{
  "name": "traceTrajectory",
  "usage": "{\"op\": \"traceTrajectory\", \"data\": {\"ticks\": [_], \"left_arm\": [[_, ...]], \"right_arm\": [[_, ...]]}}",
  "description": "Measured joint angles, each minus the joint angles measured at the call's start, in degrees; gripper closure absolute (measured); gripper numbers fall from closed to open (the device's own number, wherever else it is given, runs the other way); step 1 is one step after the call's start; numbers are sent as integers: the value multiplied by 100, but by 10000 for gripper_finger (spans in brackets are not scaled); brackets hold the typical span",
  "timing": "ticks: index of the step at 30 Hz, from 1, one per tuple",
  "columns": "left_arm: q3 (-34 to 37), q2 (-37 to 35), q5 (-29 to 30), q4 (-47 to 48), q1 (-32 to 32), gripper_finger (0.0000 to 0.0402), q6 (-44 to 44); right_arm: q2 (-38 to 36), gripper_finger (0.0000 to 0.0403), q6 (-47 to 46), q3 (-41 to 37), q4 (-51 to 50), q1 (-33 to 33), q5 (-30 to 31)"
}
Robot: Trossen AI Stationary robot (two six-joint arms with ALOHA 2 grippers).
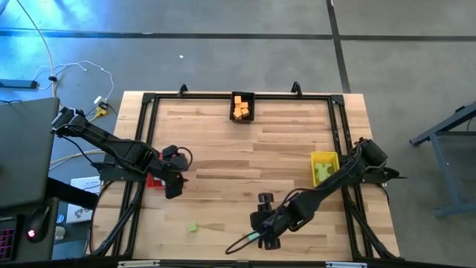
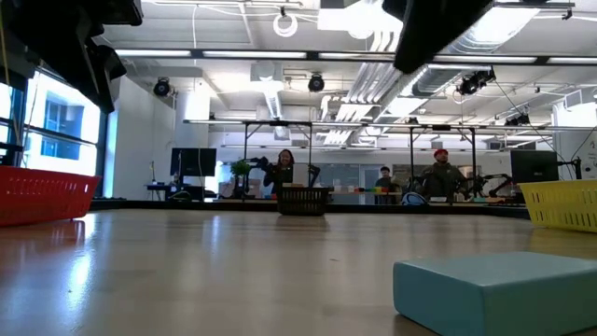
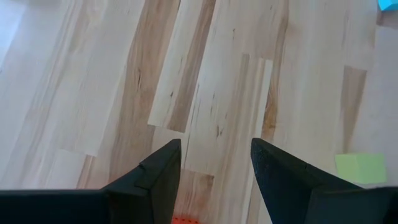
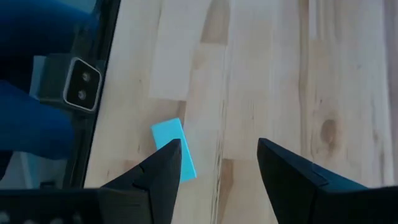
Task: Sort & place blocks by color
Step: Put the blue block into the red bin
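The right gripper (image 4: 217, 171) hovered with fingers spread and empty over the table's (image 1: 223, 149) front edge, a teal block (image 4: 175, 149) just beside one finger; the left gripper (image 3: 214, 168), likewise parted, hung empty over bare wood beside the red bin (image 1: 154, 181); a yellow-green block (image 1: 192, 227) lay apart on the wood.

Two dark fingers (image 3: 152, 180) stick up from the bottom of the frame with a gap between them. Behind them is a wooden table (image 3: 205, 81). A yellow-green block (image 3: 361, 168) lies at the lower right.

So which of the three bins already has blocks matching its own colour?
The yellow plastic bin by the right edge: it holds yellow-green blocks. The black bin holds orange blocks.
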State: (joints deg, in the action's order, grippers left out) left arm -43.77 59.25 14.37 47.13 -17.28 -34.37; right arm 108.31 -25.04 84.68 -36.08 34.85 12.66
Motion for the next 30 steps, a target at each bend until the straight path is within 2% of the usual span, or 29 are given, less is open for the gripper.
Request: {"op": "traceTrajectory", "data": {"ticks": [6, 17, 23, 30], "left_arm": [[0, 1, 0, -63, 0, 222, 0], [0, 1, 0, -68, -1, 222, 2], [0, 0, 0, -69, 0, 222, 2], [0, 0, 28, -69, 0, 222, 4]], "right_arm": [[166, 208, 17, 0, -11, -1, -92], [678, 208, 723, -2, 337, 97, -333], [914, 208, 747, -2, 556, 125, -661], [1173, 208, 728, -7, 554, 261, -670]]}}
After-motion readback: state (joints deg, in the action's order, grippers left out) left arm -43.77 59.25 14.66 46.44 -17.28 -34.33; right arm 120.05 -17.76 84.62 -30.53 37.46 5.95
